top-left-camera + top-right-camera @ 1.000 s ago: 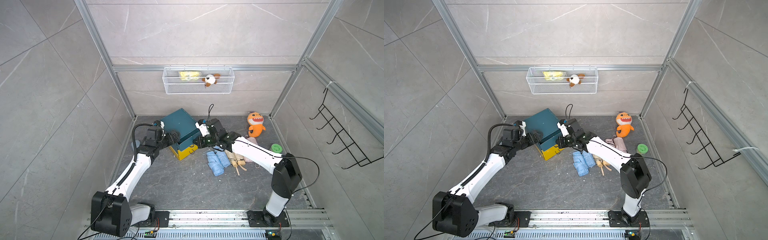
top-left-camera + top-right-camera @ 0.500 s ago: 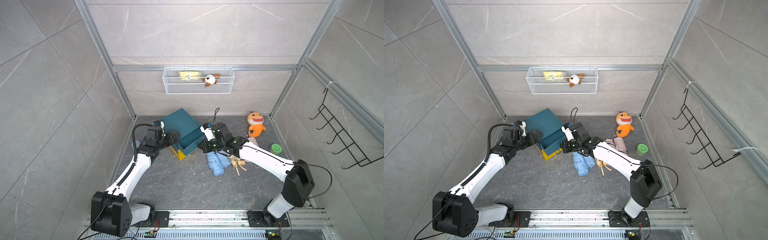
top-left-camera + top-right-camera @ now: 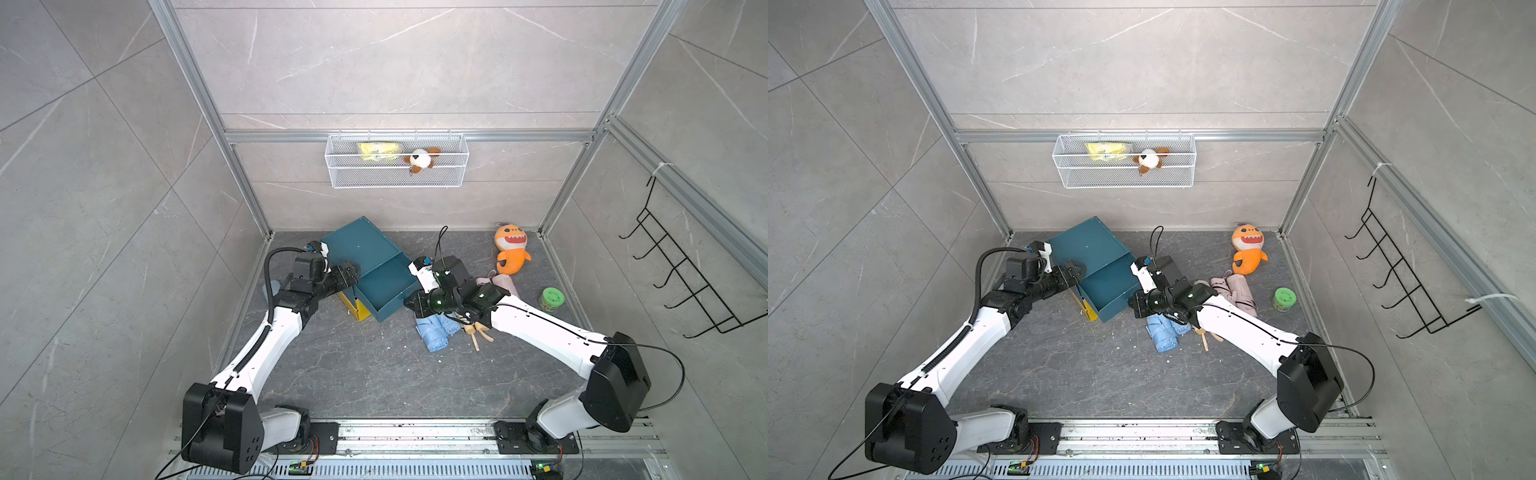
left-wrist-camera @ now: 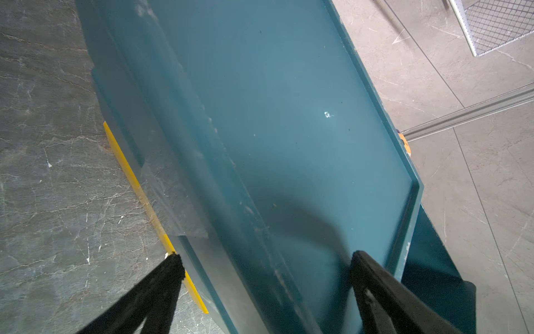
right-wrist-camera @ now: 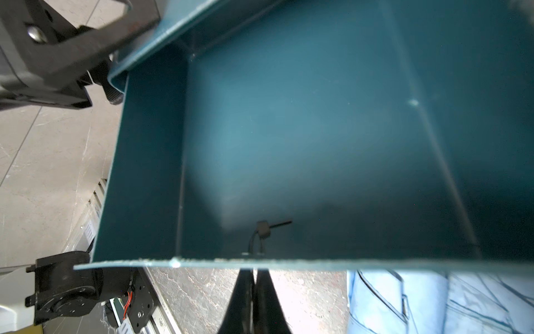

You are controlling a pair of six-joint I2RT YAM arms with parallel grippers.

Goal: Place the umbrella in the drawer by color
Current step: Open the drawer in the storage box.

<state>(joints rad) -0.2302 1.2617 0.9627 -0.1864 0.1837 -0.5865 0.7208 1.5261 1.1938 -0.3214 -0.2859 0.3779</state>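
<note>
While shut, right tool [image 5: 253, 279] at drawer [image 5: 150, 162] edge.

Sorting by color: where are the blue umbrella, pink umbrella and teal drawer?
blue umbrella [image 3: 432, 336]: a top view, folded canopy.
pink umbrella [image 3: 1237, 293]: a top view, folded canopy.
teal drawer [image 3: 384, 286]: a top view, bare inner floor.

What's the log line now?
left gripper open at cabinet | right gripper shut on pull loop | drawer open, empty | blue umbrella on floor
</note>
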